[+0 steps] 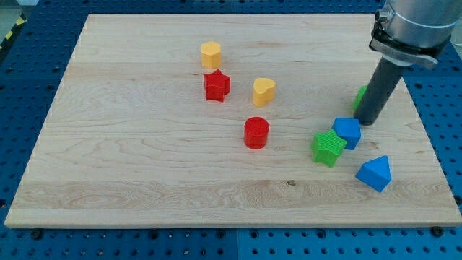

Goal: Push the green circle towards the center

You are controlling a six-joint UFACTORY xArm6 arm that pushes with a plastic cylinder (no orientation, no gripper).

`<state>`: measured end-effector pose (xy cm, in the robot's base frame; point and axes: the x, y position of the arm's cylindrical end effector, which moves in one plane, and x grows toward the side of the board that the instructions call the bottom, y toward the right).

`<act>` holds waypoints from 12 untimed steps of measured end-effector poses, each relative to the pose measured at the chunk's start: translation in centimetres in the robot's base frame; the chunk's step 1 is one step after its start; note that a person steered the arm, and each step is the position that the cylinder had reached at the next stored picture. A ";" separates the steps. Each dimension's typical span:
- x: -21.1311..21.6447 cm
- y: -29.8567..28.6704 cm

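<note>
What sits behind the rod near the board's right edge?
A green block, only a sliver of it showing to the left of my tip. The rod covers the rest, so its shape cannot be made out. The blue block sits in front, uncovered.

High, oblique view over board (144,180)

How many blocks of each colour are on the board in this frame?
Yellow: 2, a hexagon-like block and a heart
Red: 2, a star and a cylinder
Green: 2, a star and a block mostly hidden behind my tip, shape unclear
Blue: 2, a cube and a triangle
Total: 8
</note>
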<state>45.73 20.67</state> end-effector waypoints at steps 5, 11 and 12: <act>-5.8 8.7; -6.5 3.6; -6.5 3.4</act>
<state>39.22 24.10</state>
